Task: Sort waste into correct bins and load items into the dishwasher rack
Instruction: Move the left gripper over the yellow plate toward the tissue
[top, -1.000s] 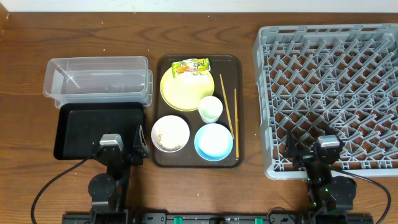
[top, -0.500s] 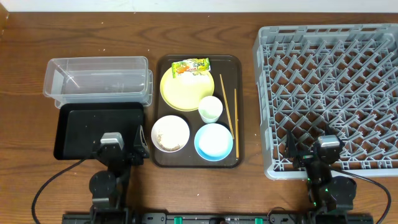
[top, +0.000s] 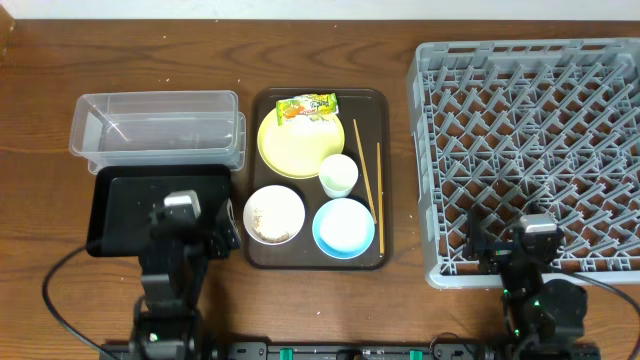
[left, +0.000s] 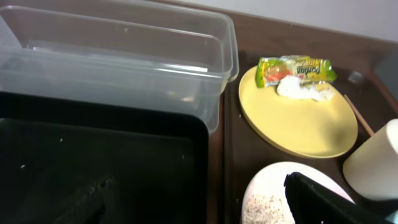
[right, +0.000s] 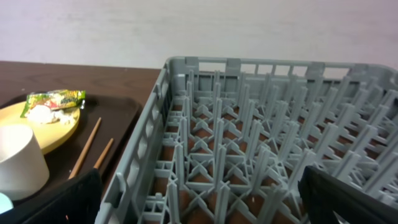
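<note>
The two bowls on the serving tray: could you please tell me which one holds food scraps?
The white bowl, nearer the black tray, holds whitish scraps; the light blue bowl beside it looks empty.

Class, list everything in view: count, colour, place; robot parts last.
table: one, brown, under everything.
dishwasher rack: one, grey, right.
clear tub: one, transparent, left, far side.
black tray: one, black, left, near side.
serving tray: one, dark brown, centre.
yellow plate: one, yellow, serving tray's far end.
snack wrapper: one, green-orange-yellow, plate's far edge.
white bowl: one, white, serving tray's near left.
food scraps: two patches, whitish, in white bowl, beside wrapper.
blue bowl: one, light blue, near right.
cup: one, white, between plate and blue bowl.
chopsticks: two, wooden, serving tray's right side.
left gripper: one, black, by black tray.
right gripper: one, black, by rack.
</note>
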